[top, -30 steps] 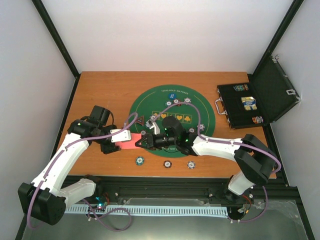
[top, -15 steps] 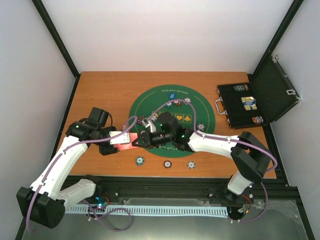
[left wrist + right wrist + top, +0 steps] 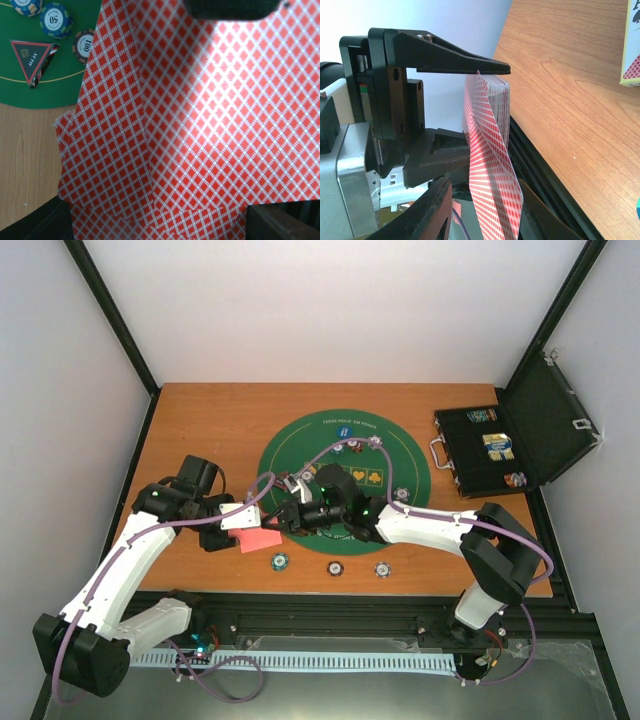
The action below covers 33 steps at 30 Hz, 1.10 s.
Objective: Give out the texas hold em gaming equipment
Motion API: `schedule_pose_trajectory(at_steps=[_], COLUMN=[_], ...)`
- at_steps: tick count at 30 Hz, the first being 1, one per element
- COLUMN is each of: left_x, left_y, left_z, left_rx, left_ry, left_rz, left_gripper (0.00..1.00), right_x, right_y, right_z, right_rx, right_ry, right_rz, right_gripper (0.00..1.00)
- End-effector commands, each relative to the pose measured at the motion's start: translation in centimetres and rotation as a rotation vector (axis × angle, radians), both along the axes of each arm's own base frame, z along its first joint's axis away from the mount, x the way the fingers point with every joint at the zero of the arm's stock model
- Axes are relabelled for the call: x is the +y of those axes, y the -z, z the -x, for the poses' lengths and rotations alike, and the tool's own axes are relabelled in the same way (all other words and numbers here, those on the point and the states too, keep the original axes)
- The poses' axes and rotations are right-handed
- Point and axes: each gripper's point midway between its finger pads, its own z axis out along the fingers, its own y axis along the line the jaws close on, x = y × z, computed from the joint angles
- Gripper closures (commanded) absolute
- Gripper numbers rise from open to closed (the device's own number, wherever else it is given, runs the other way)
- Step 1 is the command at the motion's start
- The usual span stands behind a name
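My left gripper [image 3: 240, 518] is shut on a deck of pink-red-backed playing cards [image 3: 200, 125], held over the wood left of the green mat [image 3: 300, 440]. The deck's top card [image 3: 490, 170] is peeled away and twisted. It hangs between the fingers of my right gripper [image 3: 485, 215], whose jaws stand apart around it. In the top view that loose card [image 3: 258, 538] shows pink between the two grippers. Three striped poker chips [image 3: 281, 561] lie in a row near the front edge. Other chips [image 3: 352, 448] sit on the mat. A black triangular button [image 3: 32, 57] lies beside two chips [image 3: 82, 45].
The black hinged case [image 3: 500, 450] stands open at the right, with chips and a card box inside. A card box's corner [image 3: 632, 50] shows at the right of the right wrist view. Black frame rails run along the table's near edge [image 3: 330, 605].
My right gripper moved a little left toward the deck, and its jaws have parted. The pink top card has dropped toward the front edge. The left gripper keeps the deck.
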Motion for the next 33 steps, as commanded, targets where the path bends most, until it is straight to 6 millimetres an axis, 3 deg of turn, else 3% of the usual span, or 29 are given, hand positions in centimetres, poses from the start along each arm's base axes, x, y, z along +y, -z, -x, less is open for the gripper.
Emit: schedule_pose_trajectory(at_steps=[1,8,18,22,28,33], left_x=[-0.4,-0.4,-1.4,-1.4,-1.5,-1.3], left_y=[-0.5,-0.3,-0.4,-0.4,-0.2,0.0], left_z=[0.5,0.4,-1.0,-1.8,-2.7,-3.6], left_rx=[0.001,0.023,0.072,0.072,0.089,0.115], left_ry=[0.032,0.015,-0.036,-0.071,-0.106,-0.143], left_rz=[0.019,0.014,0.051,0.050,0.060,0.076], left_gripper=[0.43,0.46,0.65,0.82,0.93,0.94], right_x=[0.1,-0.5,0.5,0.4,-0.6,-0.7], right_y=[-0.9,-0.1,-0.1,0.1,1.2,1.5], right_z=[-0.5,-0.3,-0.8,-1.2,-1.9,-2.3], right_rx=[-0.032,-0.022,0.000,0.005,0.030,0.041], right_ry=[0.011,0.017,0.021,0.024,0.053,0.056], right_rz=[-0.011,0.022,-0.004,0.002,0.018,0.009], right_gripper=[0.66,0.69,0.66,0.60,0.58,0.53])
